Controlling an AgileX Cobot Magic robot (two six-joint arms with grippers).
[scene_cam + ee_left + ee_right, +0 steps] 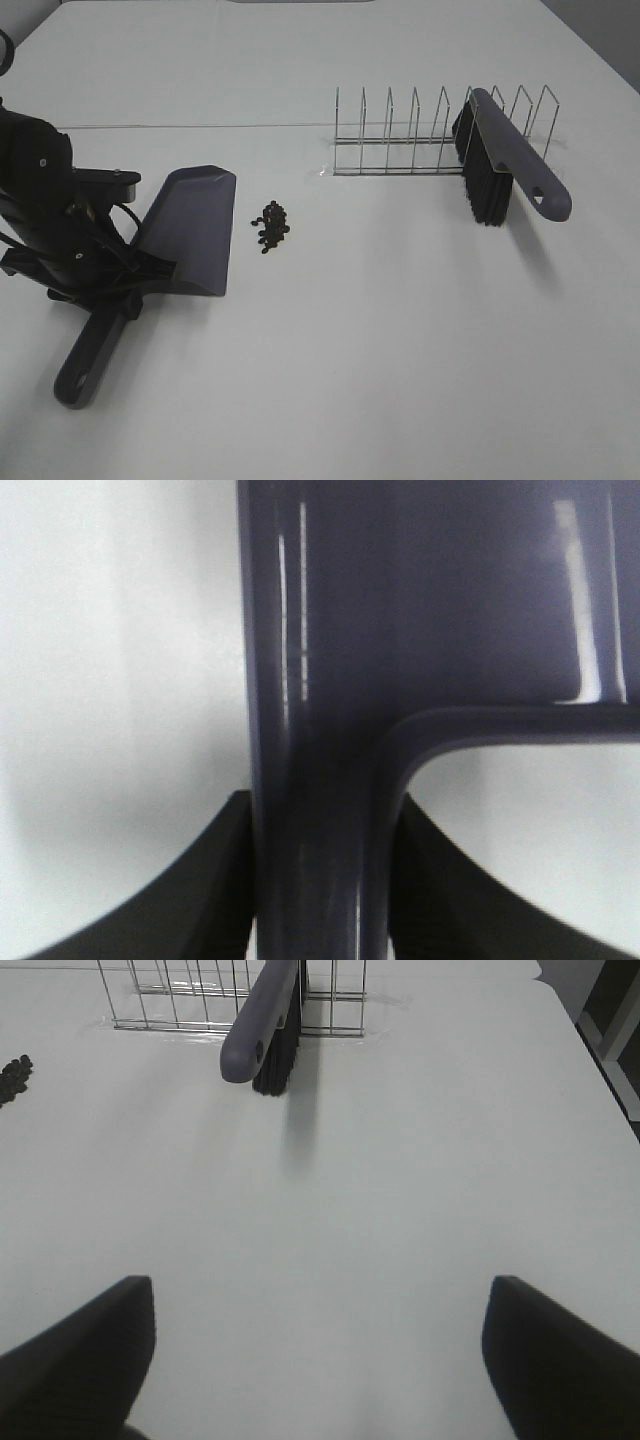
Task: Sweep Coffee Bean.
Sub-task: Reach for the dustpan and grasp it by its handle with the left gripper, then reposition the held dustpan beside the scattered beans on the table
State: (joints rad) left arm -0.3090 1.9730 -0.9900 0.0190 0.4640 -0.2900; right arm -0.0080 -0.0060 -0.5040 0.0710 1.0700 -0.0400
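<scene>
Dustpan (320, 730) sat clamped between left fingers (170, 900), coffee bean (271, 225) just beyond them; right fingers (80, 1360), spread empty, likely needed the brush (262, 1020) next.

We see 1 white table (400, 330) filling nearly everything, a thin seam (200, 126) crossing its far half. Grey floor (612, 25) shows past the far right corner. Light is soft and even.

The left gripper (122, 283) is hiding part of the dustpan (190, 230) handle. The left wrist view is cropping and blurring it. The right wrist view's edge is cutting off the coffee bean (14, 1072) cluster.
</scene>
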